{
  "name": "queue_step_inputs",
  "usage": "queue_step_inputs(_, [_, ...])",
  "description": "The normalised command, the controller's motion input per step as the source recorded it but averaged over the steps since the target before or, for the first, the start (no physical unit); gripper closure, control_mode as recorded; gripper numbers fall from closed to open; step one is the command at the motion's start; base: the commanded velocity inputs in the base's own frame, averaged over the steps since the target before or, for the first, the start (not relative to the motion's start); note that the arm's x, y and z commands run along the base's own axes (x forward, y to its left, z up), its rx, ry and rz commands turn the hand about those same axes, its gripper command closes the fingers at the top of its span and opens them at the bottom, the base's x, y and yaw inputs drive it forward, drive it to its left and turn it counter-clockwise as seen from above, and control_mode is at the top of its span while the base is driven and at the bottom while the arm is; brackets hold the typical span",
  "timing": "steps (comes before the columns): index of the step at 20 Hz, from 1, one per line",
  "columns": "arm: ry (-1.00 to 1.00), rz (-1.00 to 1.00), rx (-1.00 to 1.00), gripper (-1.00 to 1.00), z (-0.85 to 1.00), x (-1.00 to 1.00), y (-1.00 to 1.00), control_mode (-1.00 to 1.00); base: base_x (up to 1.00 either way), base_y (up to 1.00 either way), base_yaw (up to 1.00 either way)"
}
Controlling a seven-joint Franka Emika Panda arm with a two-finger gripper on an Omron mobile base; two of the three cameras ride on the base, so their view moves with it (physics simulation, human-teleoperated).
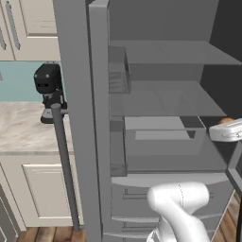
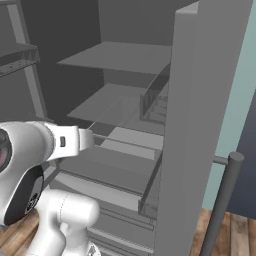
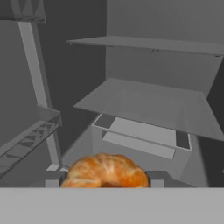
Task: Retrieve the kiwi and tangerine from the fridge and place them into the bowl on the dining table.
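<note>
Claw [image 3: 105,183] part-open w/ tangerine [image 3: 105,171] gripped btwn its fingers, in front of open fridge [image 3: 144,105] shelves.

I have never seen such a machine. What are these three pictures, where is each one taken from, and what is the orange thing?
They show a white robot arm working at an open grey fridge. Two pictures come from cameras on its driving base, behind the arm to its left and right. The third looks out from the hand itself. The orange thing is the tangerine, sitting between the fingers of the gripper, which seems to hold it. In the left base view it peeks out at the right edge. The fridge shelves look bare.
</note>
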Motion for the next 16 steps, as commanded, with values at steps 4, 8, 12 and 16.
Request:
queue_step_inputs(4, [0.00, 0.00, 0.00, 1.00, 0.00, 0.00, 0.00, 1.00, -0.08, 0.00, 0.00])
queue_step_inputs(8, [0.00, 0.00, 0.00, 1.00, 0.00, 0.00, 0.00, 1.00, -0.77, 0.00, 0.06])
queue_step_inputs(12, [0.00, 0.00, 0.00, 1.00, 0.00, 0.00, 0.00, 1.00, -0.90, 0.00, 0.08])
queue_step_inputs(16, [0.00, 0.00, 0.00, 1.00, 0.00, 0.00, 0.00, 1.00, -0.57, -0.01, 0.12])
